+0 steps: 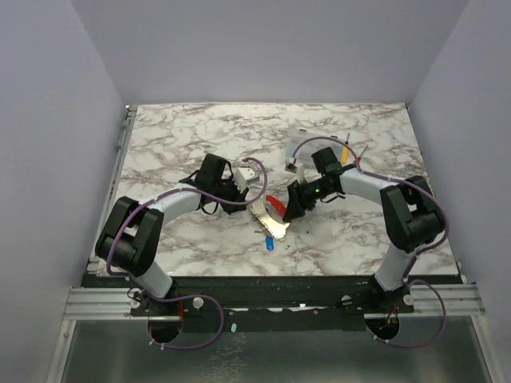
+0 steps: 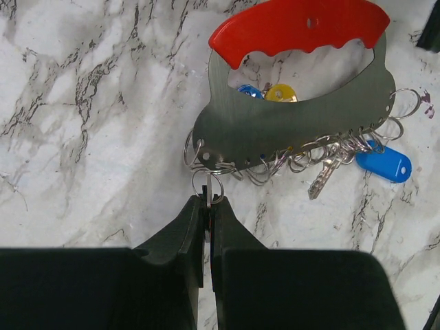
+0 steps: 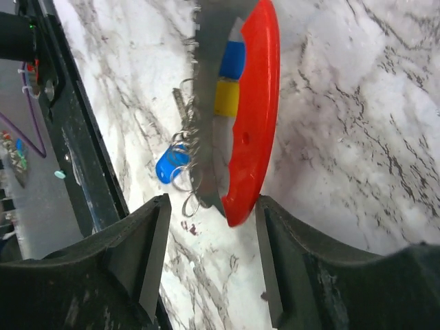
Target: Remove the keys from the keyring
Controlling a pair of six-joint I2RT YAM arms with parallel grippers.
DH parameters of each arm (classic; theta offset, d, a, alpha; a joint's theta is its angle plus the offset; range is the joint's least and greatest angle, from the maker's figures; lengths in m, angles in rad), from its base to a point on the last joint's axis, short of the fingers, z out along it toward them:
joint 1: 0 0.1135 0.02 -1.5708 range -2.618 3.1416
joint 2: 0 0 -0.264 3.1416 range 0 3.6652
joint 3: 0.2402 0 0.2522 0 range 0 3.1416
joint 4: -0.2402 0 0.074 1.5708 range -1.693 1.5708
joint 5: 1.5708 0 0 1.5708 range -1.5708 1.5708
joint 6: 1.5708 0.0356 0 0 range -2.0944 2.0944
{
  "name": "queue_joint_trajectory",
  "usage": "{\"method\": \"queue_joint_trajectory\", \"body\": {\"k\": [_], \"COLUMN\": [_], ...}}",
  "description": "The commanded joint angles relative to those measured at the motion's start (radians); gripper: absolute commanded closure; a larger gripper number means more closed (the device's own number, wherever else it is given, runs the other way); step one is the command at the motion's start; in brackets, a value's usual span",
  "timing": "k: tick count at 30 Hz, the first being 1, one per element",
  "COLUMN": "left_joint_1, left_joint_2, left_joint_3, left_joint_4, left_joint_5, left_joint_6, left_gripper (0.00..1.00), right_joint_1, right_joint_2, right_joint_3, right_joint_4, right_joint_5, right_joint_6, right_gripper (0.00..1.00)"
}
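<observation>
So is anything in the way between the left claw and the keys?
Nothing visible is. The left gripper is pinched shut on a small ring at the edge of the metal plate, and the keys hang further along that same edge.

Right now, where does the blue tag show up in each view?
Top external: blue tag sits near the centre, on the table just below the plate.
Left wrist: blue tag is at the right, mid-height, under the plate's right end.
Right wrist: blue tag is left of centre, beside the rings.
Shared landmark: the red handle.
</observation>
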Motion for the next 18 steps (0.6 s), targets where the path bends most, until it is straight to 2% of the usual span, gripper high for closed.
{"method": "queue_joint_trajectory", "body": {"k": [1,5,9,12,18], "left_joint_1": [-0.01,-0.01,-0.009,-0.009,-0.009], "left_joint_2": [-0.016,0.003,0.025,0.024,0.026], "left_joint_3": [0.034,0.04,0.045,0.042,0.037], "left_joint_4": [-0.027,-0.03,-0.03,-0.03,-0.03], "left_joint_5": [0.004,0.004,0.017,0.022,0.029], "left_joint_6": [0.017,0.011,0.003,0.005,0.015], "left_gripper": [1.0,1.0,1.0,1.0,1.0], "right_joint_1": [-0.007,-0.007,-0.006,0.006,0.035], "right_joint_2": [-0.156,-0.216,-0.199,-0.129,-0.041], "right_joint_3": [-0.061,-0.118,-0.176,-0.153,-0.1], "right_joint_4": [0.123,0.319,0.572,0.627,0.676], "right_joint_5": [0.008,-0.02,-0.06,-0.078,-0.103], "right_joint_6": [-0.035,-0.01,0.131,0.205,0.175], "right_gripper": [0.37,0.41,0.44,0.48,0.54]}}
